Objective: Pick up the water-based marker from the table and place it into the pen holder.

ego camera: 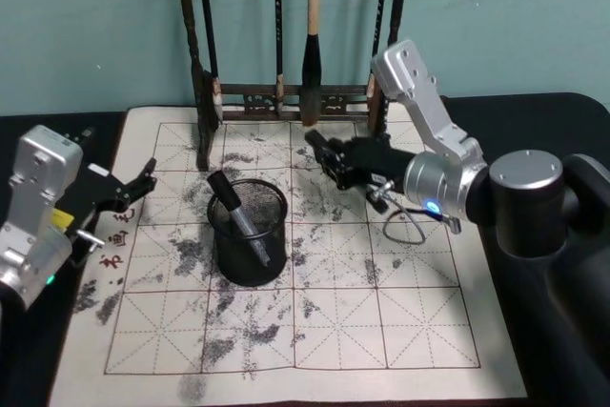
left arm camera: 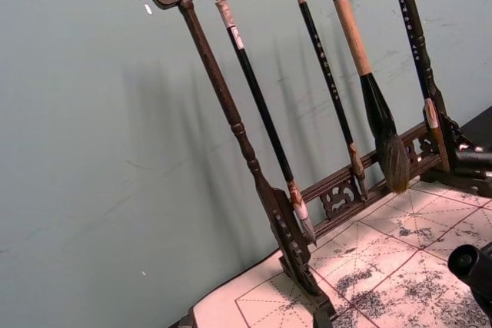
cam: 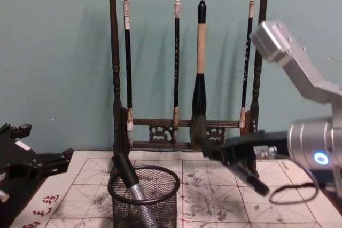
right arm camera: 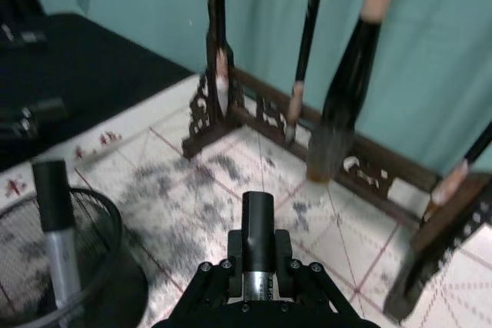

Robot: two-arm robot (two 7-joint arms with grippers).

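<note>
Marker [right arm camera: 257, 224]: clamped lengthwise in the right hand [right arm camera: 257, 270], its black cap end poking out past the fingertips; raised over the sheet.
Right hand: closed on the marker, to the right of the pen holder [ego camera: 243, 259] and a little behind it, between the holder and the brush rack [ego camera: 286, 99]; apart from both.
Pen holder: upright on the ink-stained grid sheet [ego camera: 381, 321].
Second marker [ego camera: 236, 216]: leaning inside the holder, black cap above the rim.
Left hand [ego camera: 145, 178]: fingers apart, empty, at the sheet's left edge.
Bench [ego camera: 534, 107]: black, under the sheet.
</note>
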